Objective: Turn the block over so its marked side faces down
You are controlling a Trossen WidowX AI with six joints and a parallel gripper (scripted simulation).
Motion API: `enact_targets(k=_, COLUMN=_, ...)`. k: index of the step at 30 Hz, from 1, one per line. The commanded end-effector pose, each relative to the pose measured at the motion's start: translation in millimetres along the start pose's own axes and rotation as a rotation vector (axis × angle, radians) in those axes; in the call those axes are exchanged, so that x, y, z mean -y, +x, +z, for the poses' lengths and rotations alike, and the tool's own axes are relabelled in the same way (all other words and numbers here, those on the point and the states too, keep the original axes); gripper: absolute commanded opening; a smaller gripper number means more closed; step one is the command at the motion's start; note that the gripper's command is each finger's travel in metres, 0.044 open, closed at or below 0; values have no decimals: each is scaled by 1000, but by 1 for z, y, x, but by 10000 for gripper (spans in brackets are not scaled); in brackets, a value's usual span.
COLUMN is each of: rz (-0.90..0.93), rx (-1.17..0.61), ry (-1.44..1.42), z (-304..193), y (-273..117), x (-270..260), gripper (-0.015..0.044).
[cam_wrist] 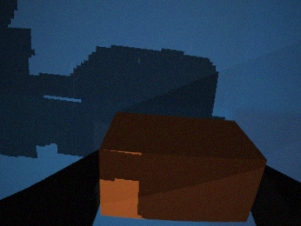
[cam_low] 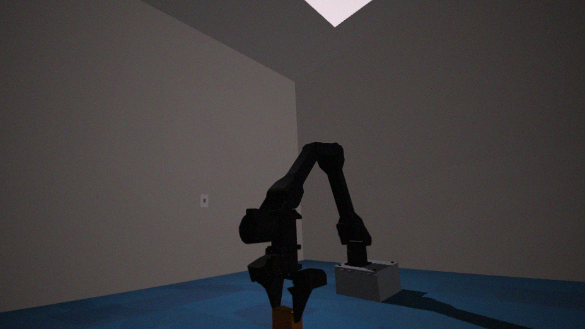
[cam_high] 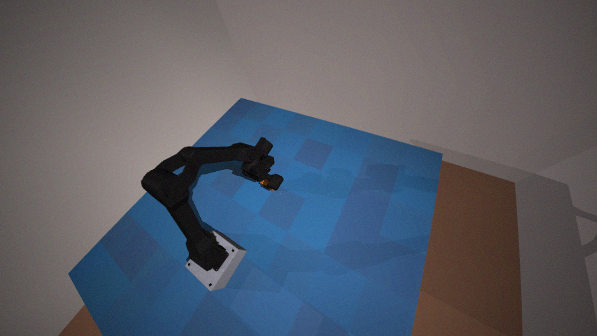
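Observation:
The orange block (cam_high: 264,182) (cam_low: 282,318) (cam_wrist: 183,182) is between the fingers of my gripper (cam_low: 287,314) (cam_wrist: 177,165), which is shut on it. In the wrist view a black finger presses on each end of the block, and most of the block is in shadow with a bright patch at its lower left. In the top view the gripper hides most of the block. In the exterior view the block's lower part is cut off by the frame's edge. I cannot make out a mark on any visible face, nor tell whether the block touches the table (cam_high: 367,267).
The arm's pale base (cam_high: 227,267) (cam_low: 360,282) stands on the blue patterned top. A brown surface (cam_high: 475,250) lies beyond its right edge in the top view. The arm's dark shadow (cam_wrist: 152,83) falls beside the block in the wrist view.

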State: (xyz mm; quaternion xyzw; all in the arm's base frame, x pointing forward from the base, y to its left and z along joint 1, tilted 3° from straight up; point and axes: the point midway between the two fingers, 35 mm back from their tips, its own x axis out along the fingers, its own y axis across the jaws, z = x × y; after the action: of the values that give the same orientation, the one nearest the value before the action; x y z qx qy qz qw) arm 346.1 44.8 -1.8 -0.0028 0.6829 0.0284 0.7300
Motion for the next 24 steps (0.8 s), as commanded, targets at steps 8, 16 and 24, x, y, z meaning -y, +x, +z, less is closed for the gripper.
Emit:
enact_targets(k=8, rz=2, rx=-1, ry=1, z=-1, y=1, x=0, gripper=156)
enact_targets(k=16, rz=2, rx=-1, ry=1, z=-1, y=-28, x=0, gripper=0)
enact_targets(k=24, rz=2, rx=10, ry=1, z=0, y=-28, x=0, gripper=0)
